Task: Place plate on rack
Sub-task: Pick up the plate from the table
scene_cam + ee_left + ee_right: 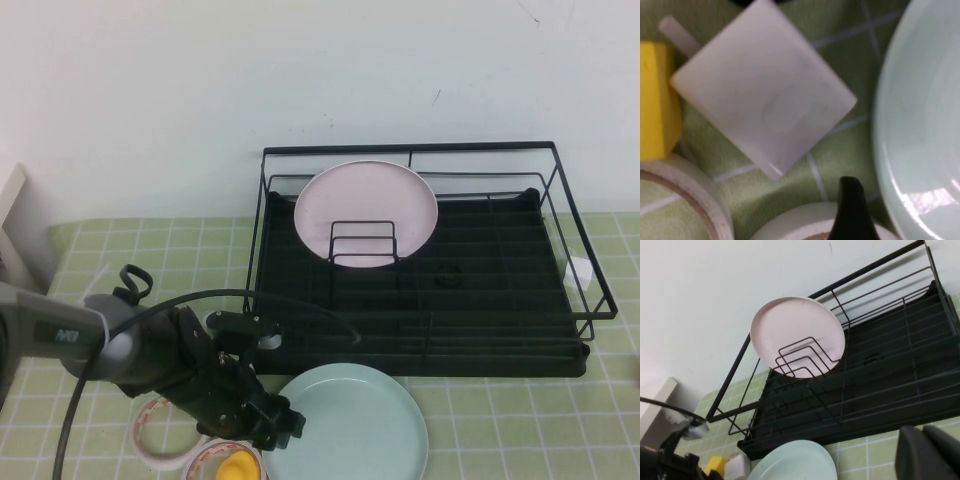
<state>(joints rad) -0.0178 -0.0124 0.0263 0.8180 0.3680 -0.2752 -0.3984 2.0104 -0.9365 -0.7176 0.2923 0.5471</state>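
Mint-green and round, your plate (350, 420) lay flat on the checked green cloth (500, 420), just in front of the black wire rack (480, 300). A pale pink plate (366, 210) stood upright in the rack's wire holder (362, 243). Your left gripper (275, 420) sat low at the green plate's left edge, near a yellow block (238, 465) and a tape roll (155, 435); its claw was partly open. Your right gripper (927, 452) showed only in its own wrist view, near the rack's front; its claw was shut

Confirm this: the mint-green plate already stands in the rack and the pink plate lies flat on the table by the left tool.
Swapped. In the high view the pink plate stands in the rack; the mint-green plate lies flat on the table beside the left tool. The right tool is off to the right.
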